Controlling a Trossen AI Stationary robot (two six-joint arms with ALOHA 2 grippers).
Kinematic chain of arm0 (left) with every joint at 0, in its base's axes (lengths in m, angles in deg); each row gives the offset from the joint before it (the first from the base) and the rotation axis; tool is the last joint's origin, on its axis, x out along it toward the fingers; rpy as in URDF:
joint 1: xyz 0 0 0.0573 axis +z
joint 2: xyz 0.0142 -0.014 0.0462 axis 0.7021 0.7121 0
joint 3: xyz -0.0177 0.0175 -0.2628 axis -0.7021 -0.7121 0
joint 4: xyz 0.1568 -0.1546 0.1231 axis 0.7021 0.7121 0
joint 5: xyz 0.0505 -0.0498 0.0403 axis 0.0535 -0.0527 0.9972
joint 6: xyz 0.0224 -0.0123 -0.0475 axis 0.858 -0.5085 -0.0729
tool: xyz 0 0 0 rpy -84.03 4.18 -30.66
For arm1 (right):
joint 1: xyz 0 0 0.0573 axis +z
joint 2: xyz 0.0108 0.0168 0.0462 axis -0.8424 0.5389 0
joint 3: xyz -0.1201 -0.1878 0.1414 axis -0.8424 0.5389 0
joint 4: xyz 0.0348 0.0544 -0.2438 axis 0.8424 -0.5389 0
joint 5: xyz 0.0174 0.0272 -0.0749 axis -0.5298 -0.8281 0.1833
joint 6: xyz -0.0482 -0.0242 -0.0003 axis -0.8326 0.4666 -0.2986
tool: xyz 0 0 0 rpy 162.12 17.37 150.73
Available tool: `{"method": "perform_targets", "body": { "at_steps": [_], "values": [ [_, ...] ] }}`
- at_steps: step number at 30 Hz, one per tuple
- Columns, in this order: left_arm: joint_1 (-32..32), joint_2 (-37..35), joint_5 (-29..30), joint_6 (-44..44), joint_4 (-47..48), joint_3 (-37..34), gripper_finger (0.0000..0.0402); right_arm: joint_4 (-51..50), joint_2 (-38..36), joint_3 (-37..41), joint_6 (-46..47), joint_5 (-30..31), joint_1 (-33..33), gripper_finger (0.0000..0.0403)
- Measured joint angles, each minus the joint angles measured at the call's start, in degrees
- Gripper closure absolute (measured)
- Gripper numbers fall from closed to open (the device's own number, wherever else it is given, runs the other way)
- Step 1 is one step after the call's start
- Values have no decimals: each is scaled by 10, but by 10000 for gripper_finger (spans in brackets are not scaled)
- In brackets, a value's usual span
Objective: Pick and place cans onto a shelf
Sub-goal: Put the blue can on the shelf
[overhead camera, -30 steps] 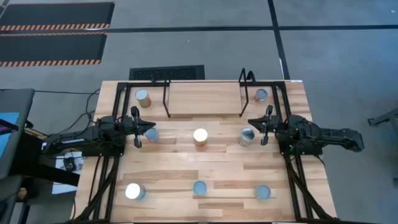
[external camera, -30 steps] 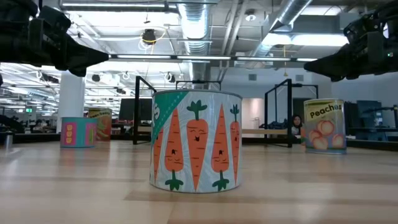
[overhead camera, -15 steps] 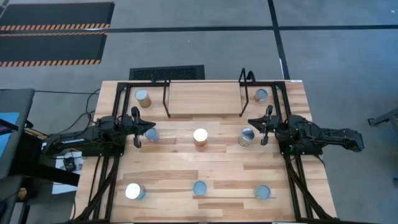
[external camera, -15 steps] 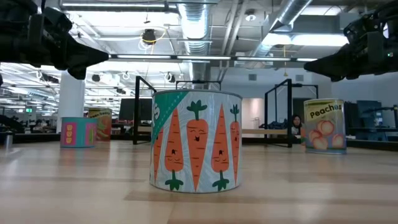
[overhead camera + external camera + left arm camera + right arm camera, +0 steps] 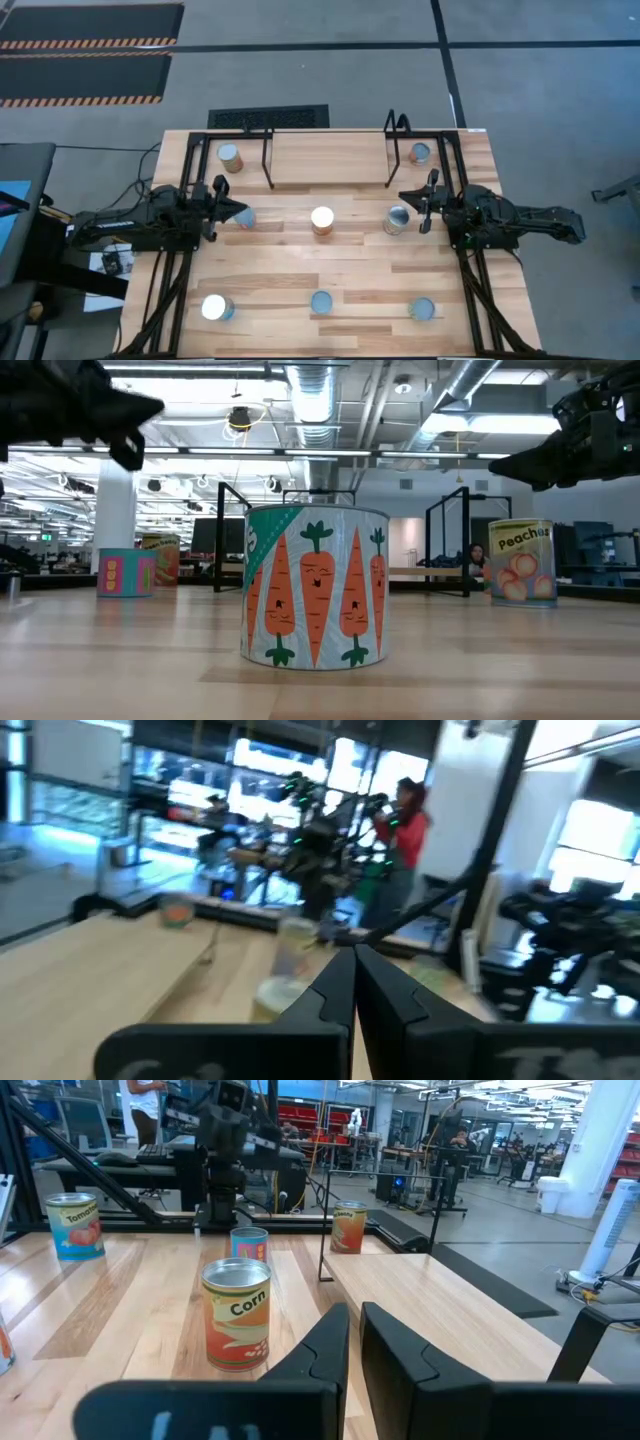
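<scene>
Eight cans stand upright on their bases on the plank table, none on the shelf (image 5: 330, 158), a raised light-wood board on black rod legs at the far middle. Two cans (image 5: 231, 157) (image 5: 420, 153) flank the shelf. Three stand in a middle row: a blue one (image 5: 243, 217), the corn can and the peaches can. Three stand in the near row (image 5: 215, 307) (image 5: 322, 302) (image 5: 422, 309). My left gripper (image 5: 236, 208) is shut and empty, raised just left of the blue can. My right gripper (image 5: 404, 195) is slightly open and empty, raised beside the peaches can.
Black frame rails run along the table's left and right edges under both arms. In the low view the carrot can (image 5: 315, 585) stands close in front, the peaches can (image 5: 520, 560) at the right. Bare planks lie between the can rows.
My left gripper has risen a little, staying shut. The cans have kept still.
</scene>
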Motion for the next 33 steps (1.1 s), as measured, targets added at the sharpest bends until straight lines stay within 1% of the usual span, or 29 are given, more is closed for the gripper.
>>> {"method": "perform_targets", "body": {
  "at_steps": [2,5,9,12,17,20,22,25,30,33],
  "values": [
    [-24,10,12,21,18,22,401,0,0,0,0,0,0,346],
    [-58,42,62,45,56,47,401,0,0,0,0,0,0,346],
    [-91,93,117,59,81,74,401,0,0,0,0,0,0,346],
    [-103,137,148,44,116,90,401,0,0,0,0,0,0,346],
    [-116,202,180,10,189,130,401,0,0,0,0,0,0,346],
    [-123,245,226,8,225,151,401,0,0,0,0,0,0,346],
    [-123,275,253,6,230,164,401,0,0,0,0,0,0,346],
    [-123,320,262,-17,246,189,402,0,0,0,0,0,0,346],
    [-124,388,262,-41,304,237,402,0,0,0,0,0,0,346],
    [-124,419,263,-49,313,247,402,0,0,0,0,0,0,346]
  ]
}}
